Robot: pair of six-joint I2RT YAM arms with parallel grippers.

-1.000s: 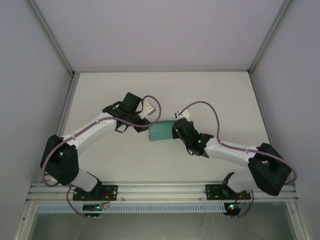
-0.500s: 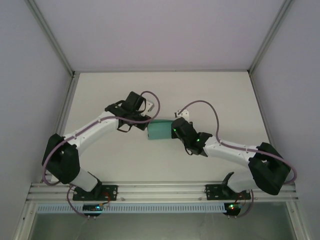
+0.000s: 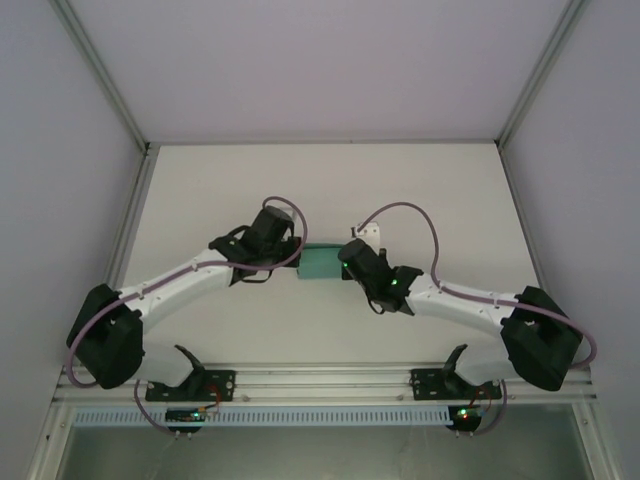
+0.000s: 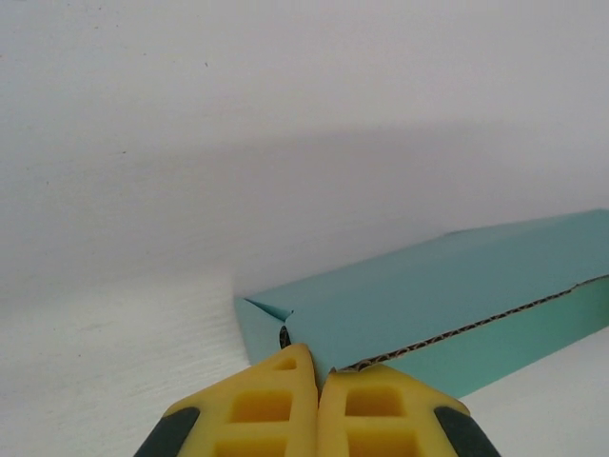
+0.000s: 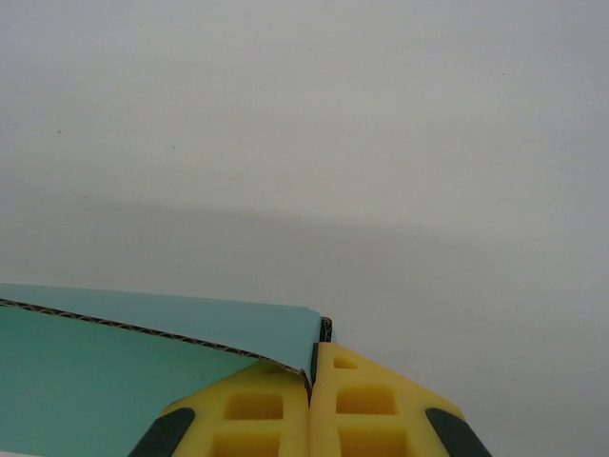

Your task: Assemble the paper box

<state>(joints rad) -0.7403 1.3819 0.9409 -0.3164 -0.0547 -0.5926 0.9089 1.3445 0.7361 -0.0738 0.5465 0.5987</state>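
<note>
left hand [image 4: 319,369] pinching paper box [image 4: 428,295] corner | right hand [image 5: 311,369] clamped on its other end | white table [image 3: 430,180] beneath

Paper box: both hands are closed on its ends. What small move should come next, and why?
Probably raise the left hand a little while the right hand holds firm. The paper box stands with its walls up between them, and each hand is shut on a card edge near a corner, so a small lift may start to shift its walls.
</note>
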